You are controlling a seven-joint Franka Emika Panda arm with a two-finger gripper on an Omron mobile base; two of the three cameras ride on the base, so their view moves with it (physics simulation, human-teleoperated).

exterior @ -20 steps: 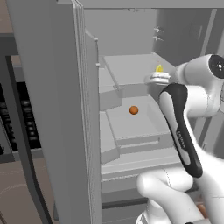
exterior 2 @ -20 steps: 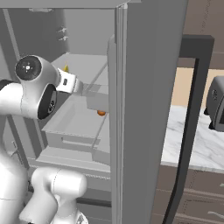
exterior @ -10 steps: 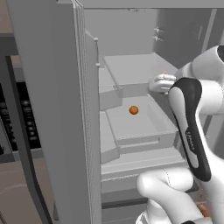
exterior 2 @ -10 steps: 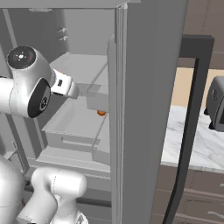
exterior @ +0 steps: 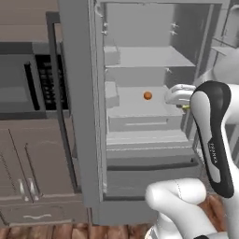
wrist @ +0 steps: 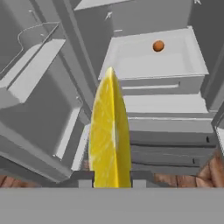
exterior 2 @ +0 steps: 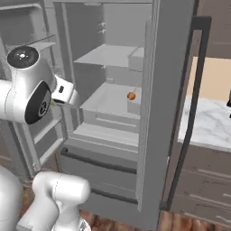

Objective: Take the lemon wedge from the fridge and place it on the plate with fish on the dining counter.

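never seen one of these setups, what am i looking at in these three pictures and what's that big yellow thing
It is a rendered kitchen with a white robot arm. Two cameras ride on its base, behind it to the left and right, looking into the open fridge. The third sits on the hand, looking along the gripper. The big yellow shape is a lemon wedge, large because it is pinched in the gripper close to that lens. On a fridge shelf lies a small orange ball.

White glossy arm (exterior: 177, 205) w/ rounded links, black joint cover (exterior: 212, 135) w/ small pale lettering, round dark joint cap (exterior 2: 38, 106). Gripper (wrist: 109, 177): small pale tips.
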